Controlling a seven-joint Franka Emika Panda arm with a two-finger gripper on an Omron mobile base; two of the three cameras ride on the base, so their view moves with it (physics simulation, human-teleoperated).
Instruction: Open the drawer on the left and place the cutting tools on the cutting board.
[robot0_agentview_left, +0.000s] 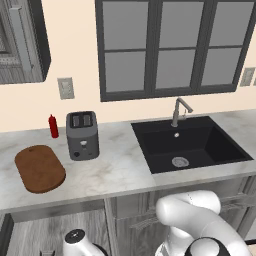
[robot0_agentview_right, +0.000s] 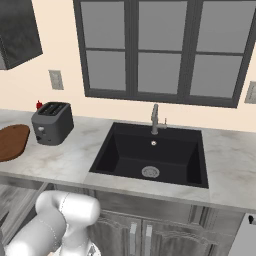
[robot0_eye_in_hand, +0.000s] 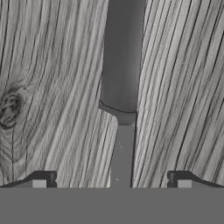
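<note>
**Fingers spread over the knife in the drawer**

Fingers (robot0_eye_in_hand: 43, 179) stand wide apart and hold nothing; the gripper (robot0_eye_in_hand: 111, 180) looks straight down on the grey wood-grain floor of the drawer (robot0_eye_in_hand: 48, 87). On the marble surface (robot0_agentview_left: 120, 170) the cutting board (robot0_agentview_left: 40, 168) lies bare, beside the toaster (robot0_agentview_left: 82, 135). The knife (robot0_eye_in_hand: 121, 109) lies flat in the drawer, centred between the two fingertips, with its length running away from them: the dark blade is farther, the grey handle nearer. I judge it light and stiff, the blade smooth and thin, so the thicker handle is the better place to take it.
</note>
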